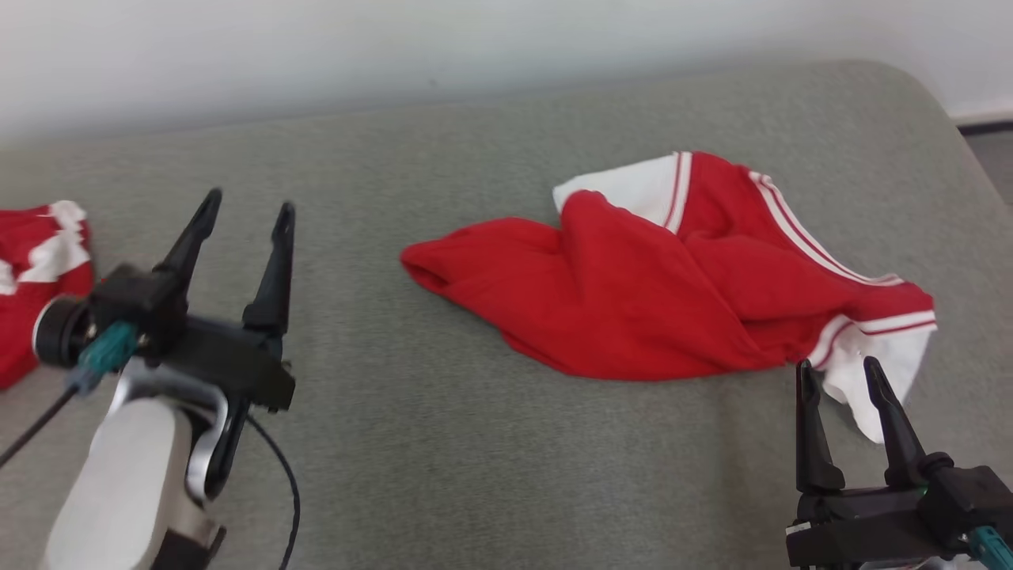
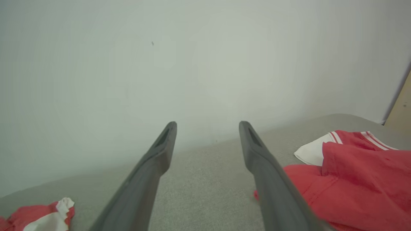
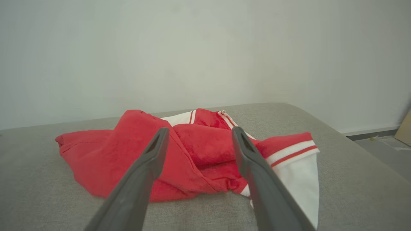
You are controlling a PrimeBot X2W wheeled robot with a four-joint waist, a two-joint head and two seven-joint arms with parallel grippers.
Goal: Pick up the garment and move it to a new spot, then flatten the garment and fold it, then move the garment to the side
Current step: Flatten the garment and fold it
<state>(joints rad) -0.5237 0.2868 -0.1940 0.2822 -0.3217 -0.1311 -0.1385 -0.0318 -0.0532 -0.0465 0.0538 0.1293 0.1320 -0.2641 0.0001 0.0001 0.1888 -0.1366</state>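
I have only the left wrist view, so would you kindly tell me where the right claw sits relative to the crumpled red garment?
Observer: The right claw is open and holds nothing, its tips at the near right end of the red garment.
Operator: Thank you. How far is my left claw from the garment?
Observer: The left claw, also open, sits well left of it, with bare grey cushion between them.
Operator: And what lies at the garment's right end, beyond my frame?
Observer: It ends in a white sleeve with red stripes, short of the cushion's right edge.
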